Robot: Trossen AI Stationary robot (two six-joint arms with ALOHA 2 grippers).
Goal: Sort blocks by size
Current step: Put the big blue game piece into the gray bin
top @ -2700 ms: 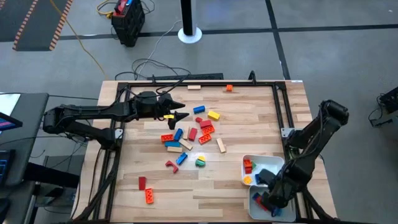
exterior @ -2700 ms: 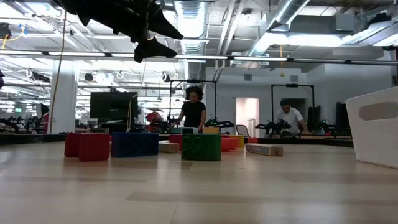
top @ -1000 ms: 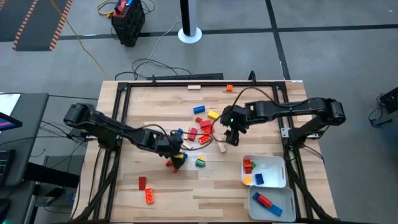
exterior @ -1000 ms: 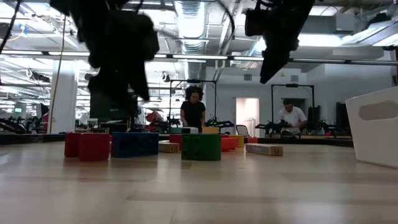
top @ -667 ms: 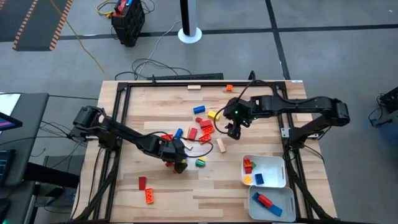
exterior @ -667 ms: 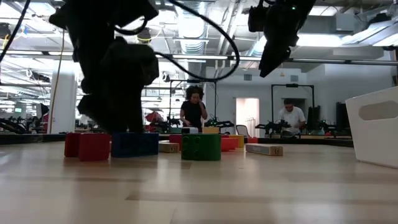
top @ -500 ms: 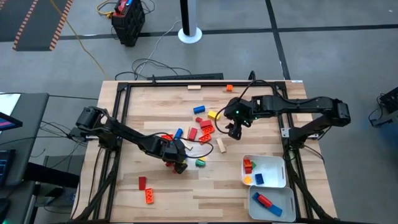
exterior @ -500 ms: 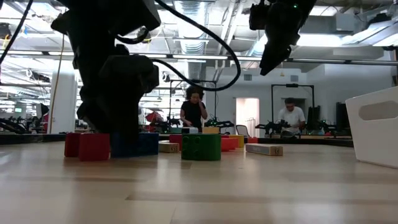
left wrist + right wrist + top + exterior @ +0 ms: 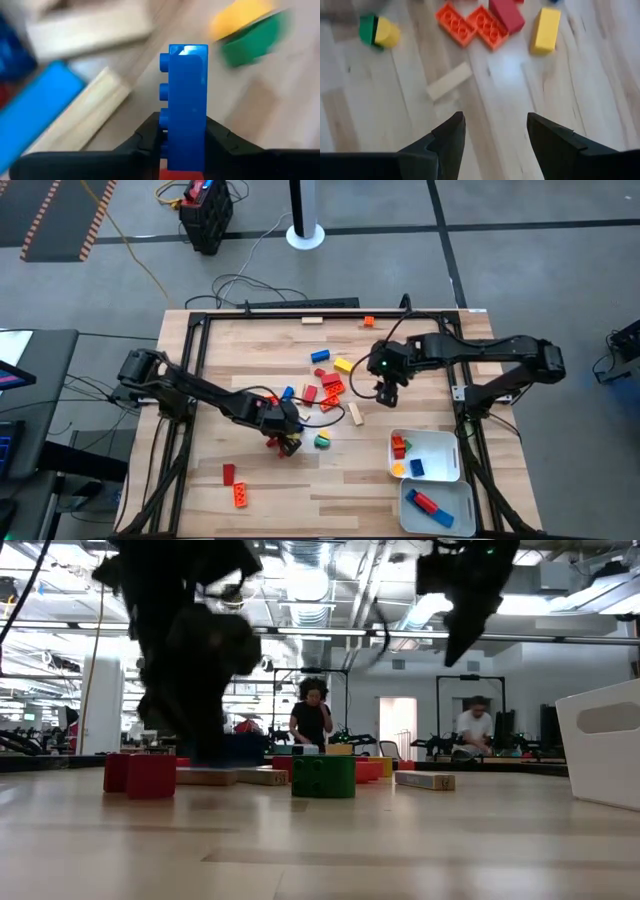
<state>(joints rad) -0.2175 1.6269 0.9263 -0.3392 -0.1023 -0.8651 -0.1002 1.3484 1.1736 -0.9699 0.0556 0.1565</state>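
Blocks lie in a loose pile mid-table point(image 9: 318, 392): red, orange, blue, yellow, green and tan ones. My left gripper point(image 9: 287, 436) is at the pile's near edge, shut on a long blue brick point(image 9: 187, 95), which hangs just above the tan blocks point(image 9: 222, 777). A red block point(image 9: 275, 444) lies beside it. My right gripper point(image 9: 388, 392) hovers open above the table, right of the pile. A tan block point(image 9: 448, 81), two orange bricks point(image 9: 475, 24) and a yellow block point(image 9: 546, 30) lie ahead of its fingers. My left gripper pinches the blue brick between its two fingers, one on the studded face point(image 9: 161, 131) and one on the opposite face, near one end. The fingers come from above. The brick reaches out past the fingertips and is lifted clear of the table point(image 9: 245, 748).
Two white trays stand at the near right: one point(image 9: 442, 442) holds red, yellow and blue short blocks, the other point(image 9: 455, 492) a long blue and a long red one. A green-and-yellow pair point(image 9: 323, 440) lies beside my left gripper. Stray blocks lie near left point(image 9: 234, 485) and far point(image 9: 368, 322).
My left gripper came down on the blue brick at the pile's near edge, shut on it and raised it a little off the table. My right gripper, still open, moved well away from the trays toward the middle of the table.
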